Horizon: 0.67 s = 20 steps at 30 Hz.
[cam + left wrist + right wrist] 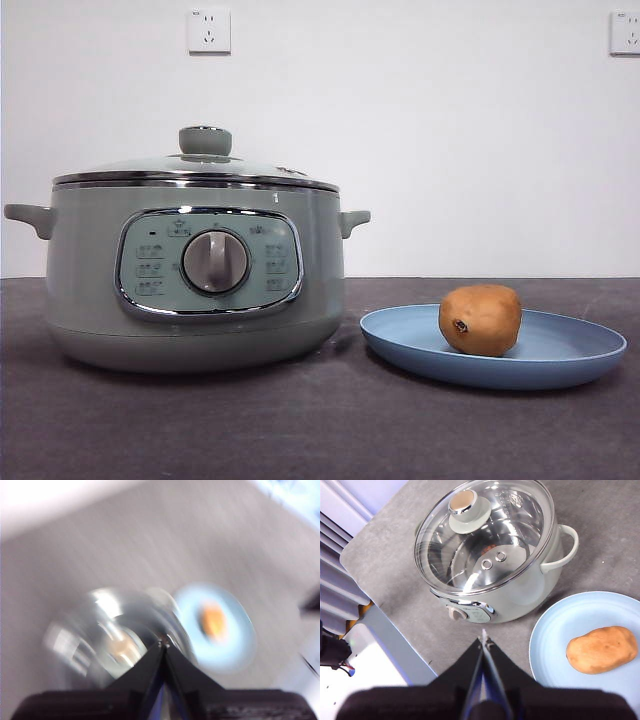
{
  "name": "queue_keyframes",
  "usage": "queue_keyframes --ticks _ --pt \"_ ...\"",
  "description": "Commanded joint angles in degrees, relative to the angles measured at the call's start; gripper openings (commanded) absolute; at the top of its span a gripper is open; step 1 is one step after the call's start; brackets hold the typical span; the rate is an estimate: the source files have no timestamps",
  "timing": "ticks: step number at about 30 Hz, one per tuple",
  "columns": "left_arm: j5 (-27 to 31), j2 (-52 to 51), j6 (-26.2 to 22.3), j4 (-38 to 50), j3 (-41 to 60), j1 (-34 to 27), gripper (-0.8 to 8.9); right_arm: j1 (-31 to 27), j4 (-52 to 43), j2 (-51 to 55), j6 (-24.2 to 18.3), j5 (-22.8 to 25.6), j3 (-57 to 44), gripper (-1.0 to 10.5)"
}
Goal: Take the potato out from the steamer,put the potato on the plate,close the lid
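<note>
Resting potato [480, 319] on plate [590, 352] beside lidded steamer [90, 280]; both end effectors closed, empty, aloft.

No readable text anywhere

Front view: even, soft light, sharp focus; the steamer [195, 270] and plate [560, 365] cast faint shadows on the dark table [320, 430]. Left wrist view: heavy motion blur smears every outline, with an overexposed corner. Right wrist view: sharp; bright glare streaks cross the glass lid [485, 535], and the near jaws are dark and soft.
</note>
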<state>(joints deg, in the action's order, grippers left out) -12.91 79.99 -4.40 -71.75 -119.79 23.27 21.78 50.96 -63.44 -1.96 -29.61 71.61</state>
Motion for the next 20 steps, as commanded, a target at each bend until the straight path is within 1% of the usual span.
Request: queue_keyframes --ticks 1,3,7,11,15,18,20 --pt "0.57 -4.85 0.31 5.18 3.34 -0.02 -0.03 -0.04 -0.26 0.09 -0.28 0.07 -0.04 0.0" --pt "0.57 -8.48 0.33 9.31 7.96 -0.13 -0.03 -0.02 -0.26 0.09 -0.28 0.02 -0.04 0.0" --pt "0.46 -17.55 1.33 18.64 23.21 -1.4 -0.03 -0.02 -0.26 0.09 -0.28 0.0 -0.04 0.0" --pt "0.31 -29.7 5.66 32.76 45.64 -4.0 -0.03 -0.02 -0.26 0.09 -0.28 0.02 -0.04 0.0" --pt "0.15 -43.58 10.69 49.68 69.16 -6.84 -0.03 -0.02 -0.26 0.09 -0.28 0.02 -0.04 0.0" --pt "0.11 -53.53 14.25 60.98 84.32 -8.74 -0.03 -0.02 -0.26 0.09 -0.28 0.02 -0.04 0.0" --pt "0.2 -59.34 15.91 66.64 92.35 -9.6 -0.03 -0.02 -0.26 0.09 -0.28 -0.02 -0.04 0.0"
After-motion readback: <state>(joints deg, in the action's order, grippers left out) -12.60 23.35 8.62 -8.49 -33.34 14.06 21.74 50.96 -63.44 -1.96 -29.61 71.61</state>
